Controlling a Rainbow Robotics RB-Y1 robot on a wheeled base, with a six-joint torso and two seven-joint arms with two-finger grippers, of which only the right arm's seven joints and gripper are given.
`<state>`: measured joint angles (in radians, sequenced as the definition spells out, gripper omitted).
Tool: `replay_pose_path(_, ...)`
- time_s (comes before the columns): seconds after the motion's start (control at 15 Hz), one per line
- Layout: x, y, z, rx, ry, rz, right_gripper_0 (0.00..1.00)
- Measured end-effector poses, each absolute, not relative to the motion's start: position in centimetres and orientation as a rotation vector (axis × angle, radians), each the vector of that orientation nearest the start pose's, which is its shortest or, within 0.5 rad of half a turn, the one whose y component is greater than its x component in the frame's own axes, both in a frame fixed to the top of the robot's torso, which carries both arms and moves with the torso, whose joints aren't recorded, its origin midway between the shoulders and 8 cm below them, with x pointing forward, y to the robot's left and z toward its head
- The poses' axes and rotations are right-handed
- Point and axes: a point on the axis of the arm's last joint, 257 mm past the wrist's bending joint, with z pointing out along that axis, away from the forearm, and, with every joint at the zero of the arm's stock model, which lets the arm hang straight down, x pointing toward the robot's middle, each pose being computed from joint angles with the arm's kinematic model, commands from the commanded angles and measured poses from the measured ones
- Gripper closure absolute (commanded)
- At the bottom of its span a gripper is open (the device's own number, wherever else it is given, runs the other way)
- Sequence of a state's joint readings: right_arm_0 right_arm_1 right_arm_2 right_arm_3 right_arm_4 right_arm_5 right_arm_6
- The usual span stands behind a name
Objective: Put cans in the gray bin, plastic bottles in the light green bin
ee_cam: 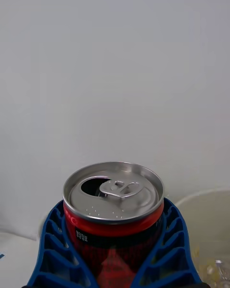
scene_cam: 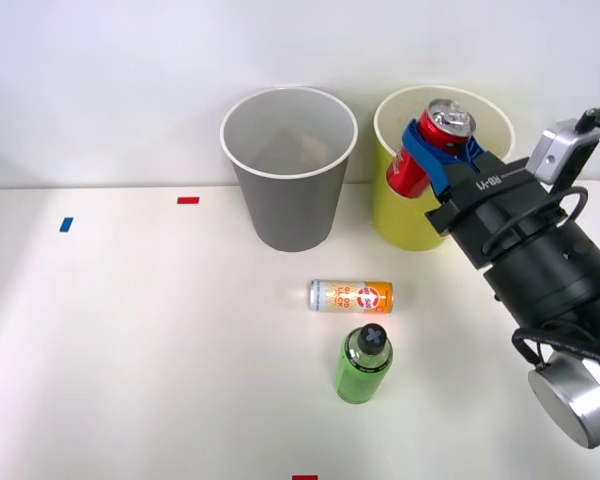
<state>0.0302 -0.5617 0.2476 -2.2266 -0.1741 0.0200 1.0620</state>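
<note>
Above a white table (scene_cam: 130, 350) before a plain pale wall (scene_cam: 100, 80), the right gripper (scene_cam: 440, 150) clamps the red can (scene_cam: 427, 148)

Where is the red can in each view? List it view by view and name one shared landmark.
Front view: the red can is held tilted in the right gripper, in front of the light green bin, right of the gray bin.
Right wrist view: the red can sits low in the picture, silver top up, between the blue fingers.
Shared landmark: the blue ribbed fingers clasping the can.
</note>
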Motion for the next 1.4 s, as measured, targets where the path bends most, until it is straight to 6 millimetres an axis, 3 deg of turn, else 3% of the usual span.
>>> replay_pose_path(0.27,44.4,-11.0,3.3,-0.311,1.137,0.582,1.0)
replay_pose_path(0.53,45.2,-7.8,5.2,-0.335,1.151,0.633,1.0)
replay_pose_path(0.73,48.0,-4.4,6.9,-0.36,1.206,0.628,1.0)
replay_pose_path(0.93,53.1,-2.3,5.4,-0.367,1.204,0.659,1.0)
replay_pose_path(1.07,55.5,0.2,5.7,-0.397,1.185,0.687,1.0)
replay_pose_path(1.2,56.6,2.9,6.1,-0.417,1.196,0.737,1.0)
replay_pose_path(1.4,58.2,4.3,5.0,-0.438,1.235,0.739,1.0)
